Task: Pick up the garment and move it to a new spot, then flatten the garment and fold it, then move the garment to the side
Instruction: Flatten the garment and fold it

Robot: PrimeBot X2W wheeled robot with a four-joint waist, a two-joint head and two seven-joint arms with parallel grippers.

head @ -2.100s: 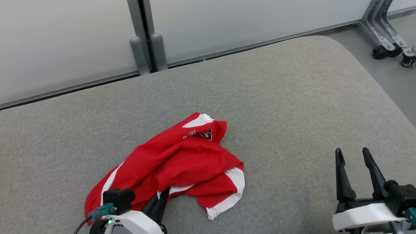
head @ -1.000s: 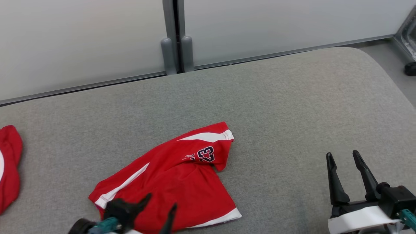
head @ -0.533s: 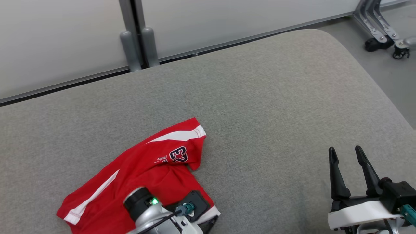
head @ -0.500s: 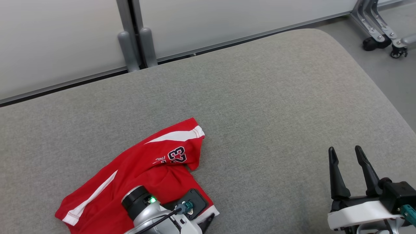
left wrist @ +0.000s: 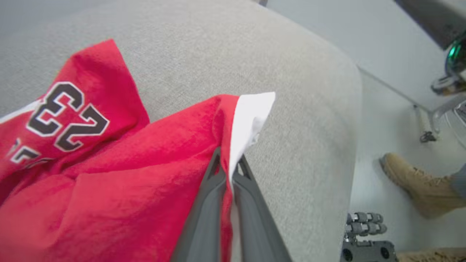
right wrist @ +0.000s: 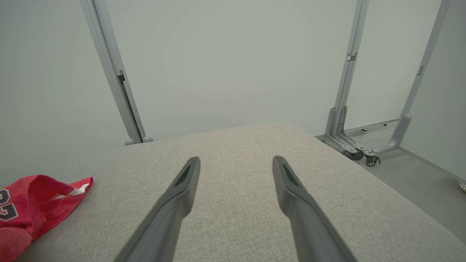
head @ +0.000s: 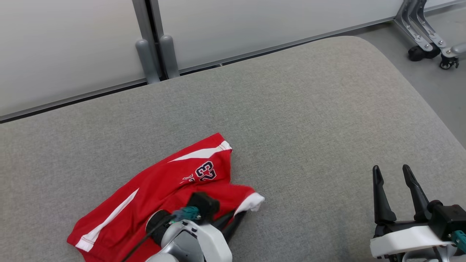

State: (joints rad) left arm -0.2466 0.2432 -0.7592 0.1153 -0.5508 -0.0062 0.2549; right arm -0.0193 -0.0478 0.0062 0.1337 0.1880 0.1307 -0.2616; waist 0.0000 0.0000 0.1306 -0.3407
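The garment (head: 153,189) is a pair of red shorts with white stripes and the number 23, lying crumpled at the lower left of the grey padded table (head: 309,120). My left gripper (head: 238,216) is shut on the garment's white-trimmed hem corner, lifting it off the surface. In the left wrist view the two fingers (left wrist: 211,203) meet on the red and white edge of the garment (left wrist: 109,174). My right gripper (head: 397,174) stands open above the table's lower right, with nothing between its fingers (right wrist: 182,189). The garment (right wrist: 32,200) lies well to its left.
Grey partition panels with a post (head: 153,54) run behind the table. A wheeled metal frame (head: 429,40) stands on the floor at the far right. A person's tan boot (left wrist: 415,185) rests on the floor beyond the table's edge.
My left gripper has shut on the hem corner and drawn it up and to the right. The head camera has shifted slightly. My right gripper stays open in place.
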